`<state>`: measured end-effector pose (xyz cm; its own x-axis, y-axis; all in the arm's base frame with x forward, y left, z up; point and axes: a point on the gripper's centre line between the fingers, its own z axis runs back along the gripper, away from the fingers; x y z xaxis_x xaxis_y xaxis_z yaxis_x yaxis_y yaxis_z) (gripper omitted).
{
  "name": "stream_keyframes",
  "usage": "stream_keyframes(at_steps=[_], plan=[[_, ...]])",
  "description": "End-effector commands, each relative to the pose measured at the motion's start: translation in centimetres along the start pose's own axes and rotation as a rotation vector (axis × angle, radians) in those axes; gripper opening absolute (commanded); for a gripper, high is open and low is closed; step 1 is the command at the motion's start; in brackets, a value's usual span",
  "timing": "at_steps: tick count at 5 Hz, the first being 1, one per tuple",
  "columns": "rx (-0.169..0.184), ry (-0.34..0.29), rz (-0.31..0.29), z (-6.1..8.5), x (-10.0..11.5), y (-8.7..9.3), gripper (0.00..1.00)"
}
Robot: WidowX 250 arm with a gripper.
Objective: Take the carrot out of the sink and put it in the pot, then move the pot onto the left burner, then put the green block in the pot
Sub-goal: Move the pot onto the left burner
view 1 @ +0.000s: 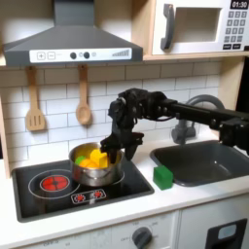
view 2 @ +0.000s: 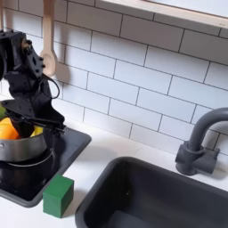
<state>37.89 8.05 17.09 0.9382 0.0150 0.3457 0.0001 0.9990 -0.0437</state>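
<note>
pot point(view 1: 97, 171) on stovetop's right burner, claw point(view 1: 114, 147) at its rim, green block point(view 1: 162, 177) beside sink point(view 1: 207, 160)

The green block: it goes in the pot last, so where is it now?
The green block sits on the white counter between the stovetop and the sink, right of the pot in the first exterior view.

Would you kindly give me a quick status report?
Gripper over pot, jaw state unclear. Carrot in pot, on stovetop. Green block on counter, path clear.
</note>
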Motion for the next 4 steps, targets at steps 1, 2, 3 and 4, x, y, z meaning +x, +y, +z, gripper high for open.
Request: stream_keyframes(at_steps=[1,2,3,4], plan=[[0.001,0.001,0.004,-0.17,-0.03,0.13,0.00],[0.001,-0.004,-0.001,-0.11,0.16,0.01,0.00],[0.000,-0.005,0.003,0.01,0.14,0.20,0.00],[-0.001,-0.006,0.004,0.13,0.22,0.21,0.00]])
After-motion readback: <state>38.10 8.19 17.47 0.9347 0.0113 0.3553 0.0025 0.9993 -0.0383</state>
